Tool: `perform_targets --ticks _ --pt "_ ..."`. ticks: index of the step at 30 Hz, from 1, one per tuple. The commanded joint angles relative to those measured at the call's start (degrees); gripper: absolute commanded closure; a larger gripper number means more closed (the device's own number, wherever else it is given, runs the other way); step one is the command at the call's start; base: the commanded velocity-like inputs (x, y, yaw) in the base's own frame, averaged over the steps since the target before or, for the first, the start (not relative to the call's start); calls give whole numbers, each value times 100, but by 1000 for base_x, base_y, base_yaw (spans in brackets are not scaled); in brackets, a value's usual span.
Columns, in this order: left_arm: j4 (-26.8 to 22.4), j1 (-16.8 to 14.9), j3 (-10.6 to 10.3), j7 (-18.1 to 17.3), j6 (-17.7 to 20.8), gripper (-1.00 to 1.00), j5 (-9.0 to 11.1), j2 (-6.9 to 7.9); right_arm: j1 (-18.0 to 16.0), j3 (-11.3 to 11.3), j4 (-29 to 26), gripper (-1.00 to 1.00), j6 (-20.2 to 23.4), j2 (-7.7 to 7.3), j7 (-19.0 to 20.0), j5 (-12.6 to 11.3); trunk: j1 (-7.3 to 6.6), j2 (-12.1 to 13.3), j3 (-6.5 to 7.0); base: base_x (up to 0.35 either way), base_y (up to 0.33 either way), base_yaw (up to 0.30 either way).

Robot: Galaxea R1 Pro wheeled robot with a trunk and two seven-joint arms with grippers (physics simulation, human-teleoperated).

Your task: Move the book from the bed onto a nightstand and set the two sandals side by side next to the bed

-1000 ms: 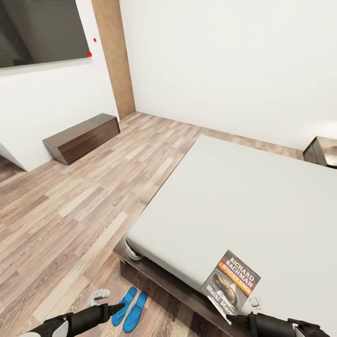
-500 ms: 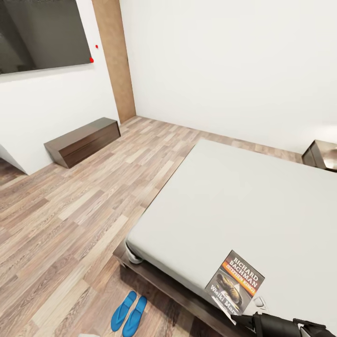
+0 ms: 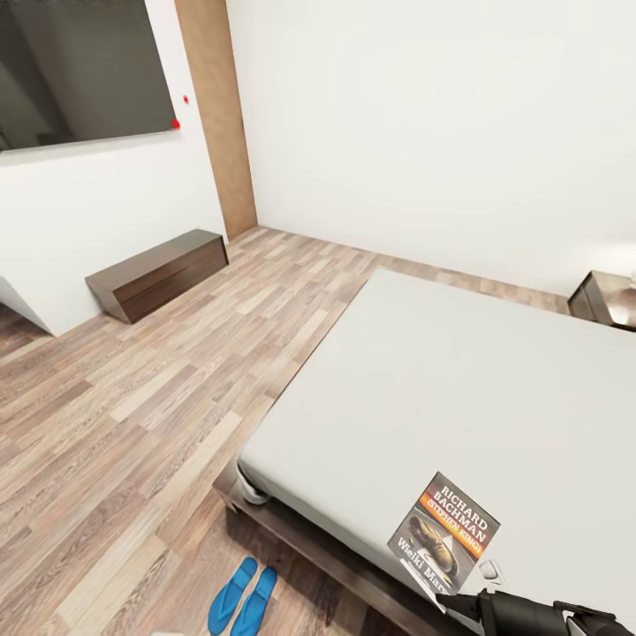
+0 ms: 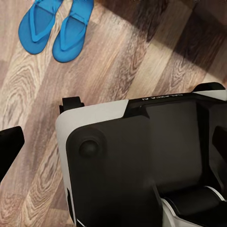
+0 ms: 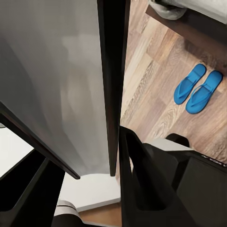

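The book point(image 3: 446, 533), with its dark cover and orange band, stands tilted at the near edge of the bed point(image 3: 459, 380). My right gripper point(image 3: 483, 583) is shut on the book's lower corner. In the right wrist view the book point(image 5: 61, 80) runs between the two fingers of the right gripper point(image 5: 90, 175). The two blue sandals point(image 3: 243, 597) lie side by side on the floor by the bed's corner, also seen as the sandals point(image 4: 54, 26) and the sandals point(image 5: 198, 90). One dark finger point(image 4: 9, 146) of my left gripper shows far out to one side, over the floor. A nightstand point(image 3: 609, 299) stands past the bed.
A long low dark bench point(image 3: 159, 272) sits against the left wall under a black TV point(image 3: 79, 71). Wood plank floor point(image 3: 150, 415) stretches between the bench and the bed. The robot's white and black base point(image 4: 137, 161) is below the left wrist.
My left arm has drawn back out of the head view. The head view has shifted a little. The book stays in the right gripper.
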Motion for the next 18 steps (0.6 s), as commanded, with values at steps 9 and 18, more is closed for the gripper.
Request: perform_targets --ticks 9,18 --pt "5 6 42 -13 -28 -100 -60 1 -5 43 -2 100 60 -6 8 -59 3 -10 74 0 0 0" --pt "5 11 42 -13 -28 -100 -60 1 -5 42 -2 100 60 -6 8 -59 3 -10 157 0 0 0"
